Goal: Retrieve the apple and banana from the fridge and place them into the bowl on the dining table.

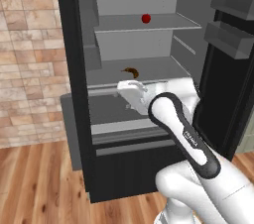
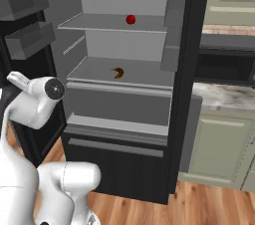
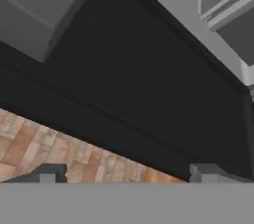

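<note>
The fridge (image 1: pixel 149 44) stands open: the apple (image 1: pixel 146 18) sits on its upper shelf, the banana (image 1: pixel 131 72) on the shelf below. The claw (image 3: pixel 128 172), spread wide, holds nothing, at mid height by the fridge's open left door.

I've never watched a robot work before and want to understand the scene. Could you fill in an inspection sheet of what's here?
Surface: fridge open, pale grey shelves.
Job's things: apple on upper shelf; banana on the shelf below.
Clutter: nothing seen.
Grippers: gripper open, empty, facing the fridge's open left door.
Cables: nothing seen.
Surroundings: wood floor, brick wall, sage cabinets, marbled counter.
</note>
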Tool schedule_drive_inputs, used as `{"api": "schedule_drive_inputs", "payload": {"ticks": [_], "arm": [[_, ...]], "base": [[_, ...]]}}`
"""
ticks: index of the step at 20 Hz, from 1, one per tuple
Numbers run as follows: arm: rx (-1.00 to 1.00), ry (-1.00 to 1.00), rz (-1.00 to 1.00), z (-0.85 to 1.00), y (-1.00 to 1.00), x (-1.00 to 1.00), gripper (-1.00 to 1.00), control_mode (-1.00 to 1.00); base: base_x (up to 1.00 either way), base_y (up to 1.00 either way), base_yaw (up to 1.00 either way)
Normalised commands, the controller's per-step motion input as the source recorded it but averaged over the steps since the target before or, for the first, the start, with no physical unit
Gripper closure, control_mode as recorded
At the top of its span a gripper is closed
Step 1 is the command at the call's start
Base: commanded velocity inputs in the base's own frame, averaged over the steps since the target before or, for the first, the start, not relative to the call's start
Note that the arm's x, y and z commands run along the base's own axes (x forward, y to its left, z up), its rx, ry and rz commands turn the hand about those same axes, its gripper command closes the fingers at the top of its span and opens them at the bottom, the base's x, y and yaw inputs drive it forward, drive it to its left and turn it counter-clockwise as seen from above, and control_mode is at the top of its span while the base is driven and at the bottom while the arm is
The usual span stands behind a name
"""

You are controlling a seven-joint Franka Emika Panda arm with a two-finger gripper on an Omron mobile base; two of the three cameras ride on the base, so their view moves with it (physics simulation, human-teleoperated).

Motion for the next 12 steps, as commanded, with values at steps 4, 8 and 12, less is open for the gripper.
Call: {"api": "schedule_drive_inputs", "payload": {"ticks": [4, 8, 12], "arm": [[-0.70, -0.01, -0.04, 0.72, -0.65, -0.36, -1.00, -1.00], [-0.73, -0.01, -0.04, 0.48, -0.78, -0.43, -1.00, -1.00], [-0.60, -0.10, 0.00, 0.06, -0.99, -0.56, -1.00, -1.00]], "base": [[0.00, 0.00, 0.00], [0.00, 0.00, 0.00], [0.00, 0.00, 0.00]]}}
